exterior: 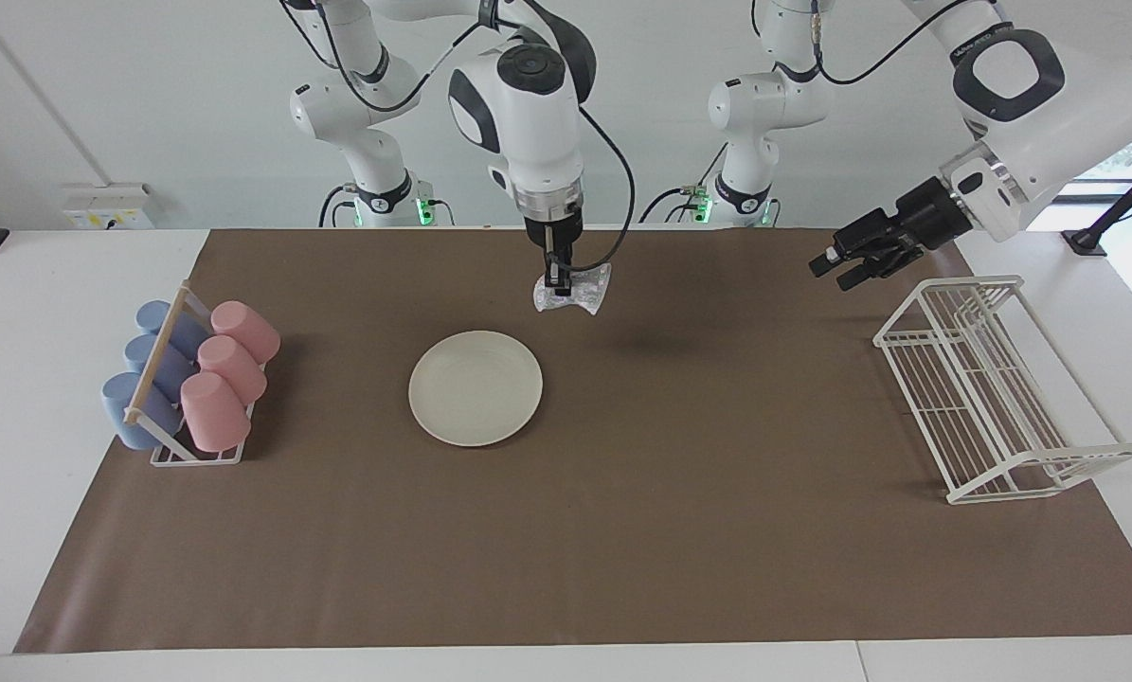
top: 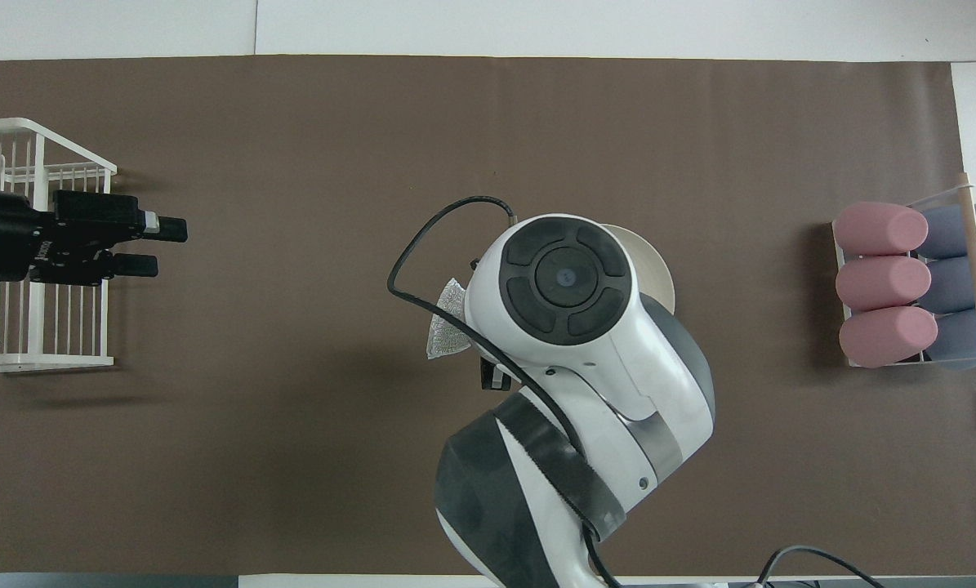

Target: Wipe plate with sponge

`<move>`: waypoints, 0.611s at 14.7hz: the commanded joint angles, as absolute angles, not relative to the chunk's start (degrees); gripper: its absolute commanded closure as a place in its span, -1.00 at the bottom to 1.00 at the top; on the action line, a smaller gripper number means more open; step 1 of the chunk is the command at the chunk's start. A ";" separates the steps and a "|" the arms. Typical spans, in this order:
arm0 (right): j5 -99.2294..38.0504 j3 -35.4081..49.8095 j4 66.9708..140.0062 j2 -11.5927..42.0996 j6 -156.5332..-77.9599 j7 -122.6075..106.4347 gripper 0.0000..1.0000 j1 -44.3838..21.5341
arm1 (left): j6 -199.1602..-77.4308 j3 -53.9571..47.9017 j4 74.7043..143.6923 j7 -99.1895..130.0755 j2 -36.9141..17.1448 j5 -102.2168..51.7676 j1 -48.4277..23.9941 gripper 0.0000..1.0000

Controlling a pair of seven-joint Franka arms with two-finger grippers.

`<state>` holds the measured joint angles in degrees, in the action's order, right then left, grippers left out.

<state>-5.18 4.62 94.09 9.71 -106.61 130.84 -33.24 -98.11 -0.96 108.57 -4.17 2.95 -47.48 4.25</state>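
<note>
Right end effector (exterior: 555,281) is up in the air, fingers clamped on the small silvery glittery sponge (exterior: 575,289), which hangs just below the fingertips over bare brown mat (exterior: 717,530). Round cream-white plate (exterior: 476,386) lies flat on the tabletop, below and well apart from that end effector, nothing on it. Left end effector (exterior: 831,266) is moving in toward the middle of the table with fingers apart, raised near the white wire rack (exterior: 992,388) at its arm's end of the tabletop.

Probably a robotics lab: two bench-mounted arms (exterior: 528,85), brown mat (exterior: 622,530), bare white walls.
</note>
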 commanded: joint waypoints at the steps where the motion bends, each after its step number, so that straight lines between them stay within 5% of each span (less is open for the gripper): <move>1: -7.90 4.57 83.97 14.66 -100.04 129.90 1.00 -33.13 | -98.71 -1.41 114.07 -13.15 3.34 -54.90 5.36 -1.00; 9: -6.86 4.57 79.10 17.66 -103.88 130.17 1.00 -35.77 | -96.33 -1.58 126.03 -30.06 3.34 -72.22 3.80 -1.00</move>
